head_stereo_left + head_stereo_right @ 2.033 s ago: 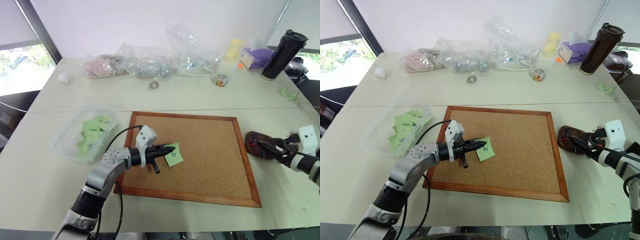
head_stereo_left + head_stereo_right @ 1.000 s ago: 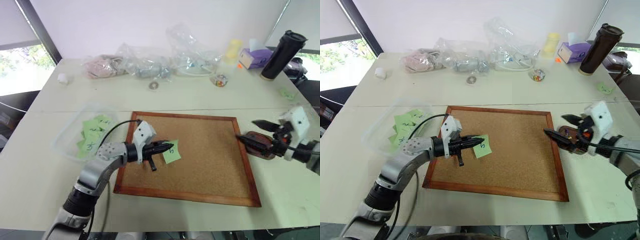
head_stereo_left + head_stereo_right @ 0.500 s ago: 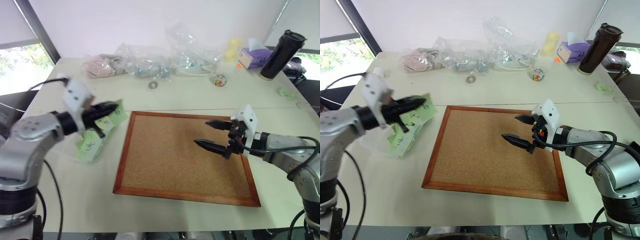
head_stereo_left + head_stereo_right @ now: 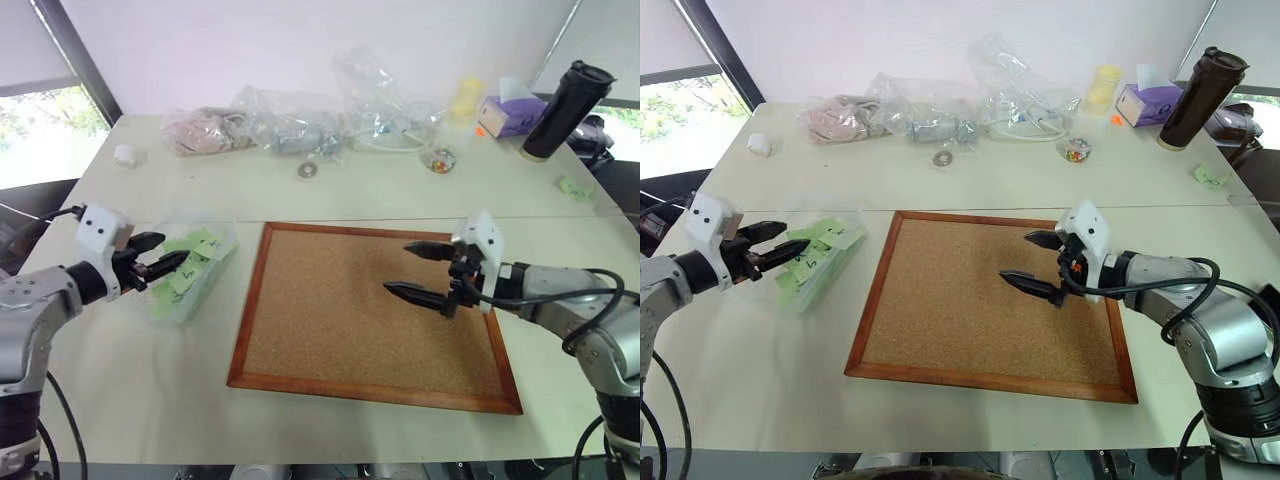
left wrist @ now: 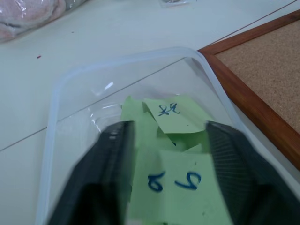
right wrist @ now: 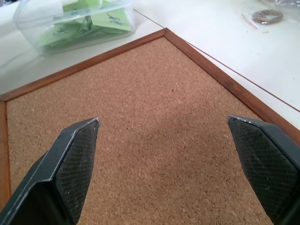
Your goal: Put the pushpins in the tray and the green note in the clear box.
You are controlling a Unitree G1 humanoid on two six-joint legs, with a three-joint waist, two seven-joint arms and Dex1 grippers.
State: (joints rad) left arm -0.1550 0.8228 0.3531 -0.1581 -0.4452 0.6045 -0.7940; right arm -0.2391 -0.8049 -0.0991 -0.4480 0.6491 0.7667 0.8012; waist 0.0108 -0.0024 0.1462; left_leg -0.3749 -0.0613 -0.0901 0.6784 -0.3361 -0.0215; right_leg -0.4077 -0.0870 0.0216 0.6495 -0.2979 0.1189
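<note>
My left gripper hangs open over the clear box at the table's left. The green note with two handwritten characters lies in the box on several other green notes, loose between the spread fingers. My right gripper is open and empty above the right half of the cork board. In the right wrist view its fingertips stand wide apart over bare cork. The tray is hidden behind my right forearm. The pushpins are out of view.
Crinkled clear plastic bags line the table's far side. A black tumbler, a purple tissue box and a yellow-capped bottle stand at the back right. A small green scrap lies near the right edge.
My left gripper carried the green note from the cork board leftward to the clear box, then opened and let it go. My right gripper swung left from the tray to above the board.
</note>
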